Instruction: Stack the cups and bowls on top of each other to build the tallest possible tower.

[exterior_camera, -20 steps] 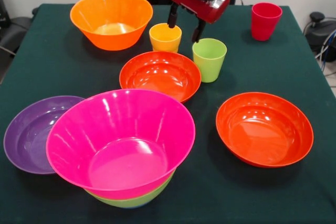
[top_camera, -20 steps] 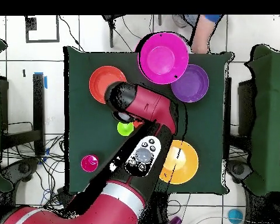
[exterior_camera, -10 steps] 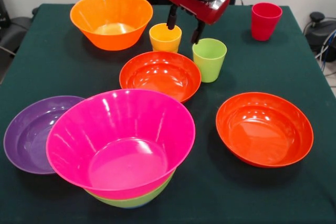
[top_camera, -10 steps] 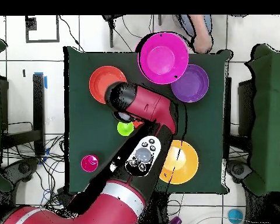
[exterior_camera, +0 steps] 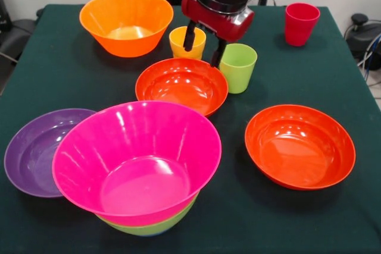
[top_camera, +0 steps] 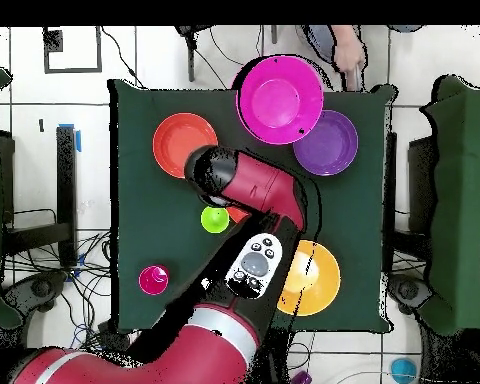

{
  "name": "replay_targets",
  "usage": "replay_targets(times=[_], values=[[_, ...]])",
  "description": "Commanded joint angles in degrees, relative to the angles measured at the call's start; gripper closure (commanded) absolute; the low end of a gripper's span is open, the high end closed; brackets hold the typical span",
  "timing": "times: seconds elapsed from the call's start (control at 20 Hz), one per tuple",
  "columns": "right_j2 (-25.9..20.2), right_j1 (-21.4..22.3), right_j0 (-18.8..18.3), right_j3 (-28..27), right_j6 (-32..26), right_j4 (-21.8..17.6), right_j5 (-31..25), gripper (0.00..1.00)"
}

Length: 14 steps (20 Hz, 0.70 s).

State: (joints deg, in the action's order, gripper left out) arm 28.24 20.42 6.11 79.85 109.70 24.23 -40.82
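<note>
My gripper [exterior_camera: 203, 46] hangs open between the yellow-orange cup [exterior_camera: 181, 41] and the lime-green cup [exterior_camera: 237, 66], just over the far rim of the middle red-orange bowl [exterior_camera: 181, 84]. Nothing is between its fingers [exterior_camera: 217, 53]. The tower is a magenta bowl [exterior_camera: 137, 162] nested in a green bowl [exterior_camera: 152, 228] at the front. A purple bowl [exterior_camera: 36, 150] touches its left side. A second red-orange bowl [exterior_camera: 299, 145] lies at the right, a deep orange bowl [exterior_camera: 126, 22] at the back left, and a red cup [exterior_camera: 300, 23] at the back right. Overhead, the arm [top_camera: 254, 190] hides the middle bowl and the yellow-orange cup.
The table [exterior_camera: 53, 81] has a dark green cloth. Overhead, a person's hand [top_camera: 349, 50] shows at the top edge beyond the magenta bowl [top_camera: 280, 103]. The green cup [top_camera: 215, 219] sits close beside the arm.
The gripper has come down and moved a little toward the middle red-orange bowl's far rim, still open. The bowls and cups have not moved.
</note>
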Motion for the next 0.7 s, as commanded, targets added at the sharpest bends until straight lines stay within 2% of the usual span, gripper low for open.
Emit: replay_targets(times=[0.05, 0.7], values=[[-10.85, -2.14, -2.56, 7.97, 6.74, 0.37, 6.73, 0.00], [-11.02, 3.23, -3.15, 15.07, 5.53, -1.62, 6.85, 0.00]])
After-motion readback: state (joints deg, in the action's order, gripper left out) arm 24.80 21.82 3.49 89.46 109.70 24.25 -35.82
